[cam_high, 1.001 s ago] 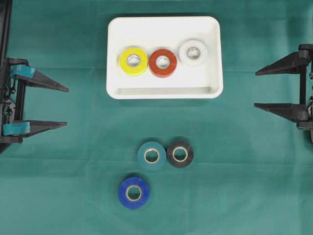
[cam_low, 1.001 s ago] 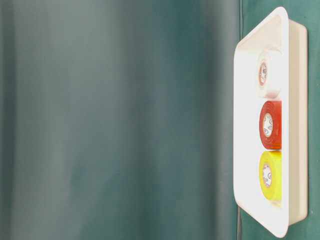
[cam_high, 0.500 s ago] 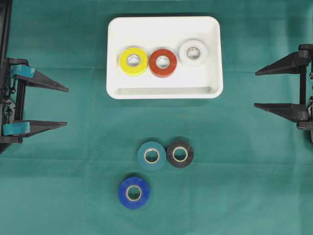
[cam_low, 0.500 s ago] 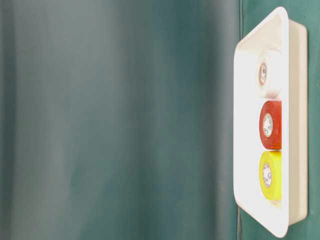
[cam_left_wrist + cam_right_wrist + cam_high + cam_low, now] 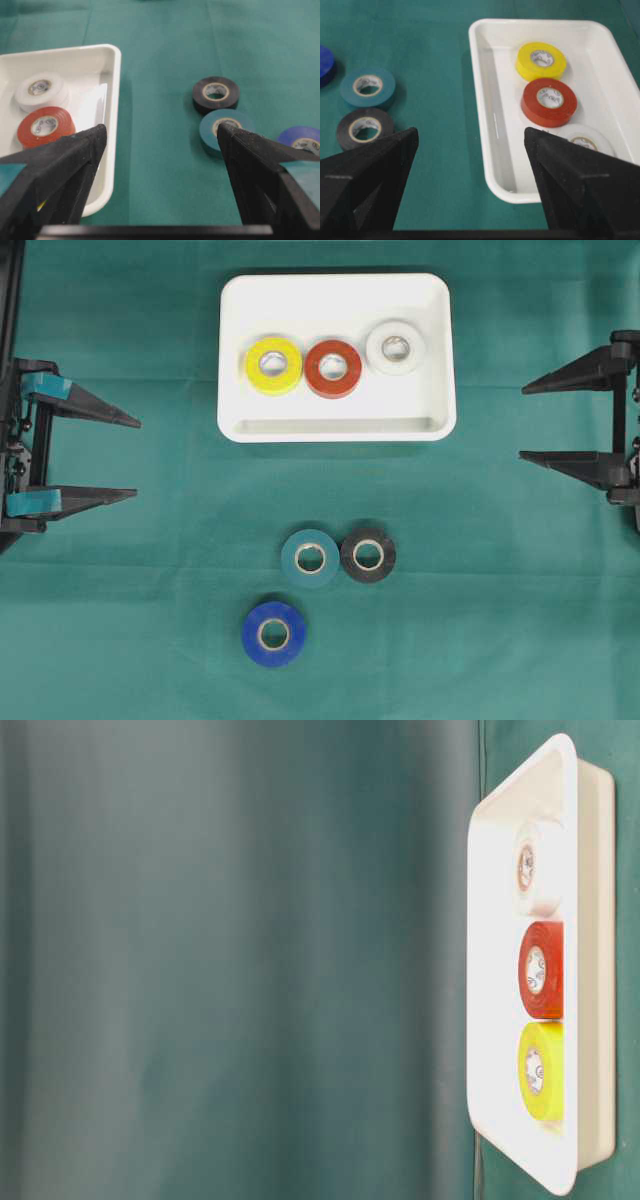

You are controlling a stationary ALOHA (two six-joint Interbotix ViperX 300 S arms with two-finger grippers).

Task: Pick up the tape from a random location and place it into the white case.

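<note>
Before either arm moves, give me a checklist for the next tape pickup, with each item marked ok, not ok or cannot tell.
1. Left gripper open and empty: ok.
2. Right gripper open and empty: ok.
3. Tapes left on the cloth: the teal tape, the black tape and the blue tape all lie flat outside the case: ok.
4. Clearance around the target: the teal and black rolls sit edge to edge, and a finger may not fit between them: not ok. The blue roll stands apart: ok.
5. Room in the white case: the yellow tape, red tape and white tape leave bare floor along its edges: ok.
</note>
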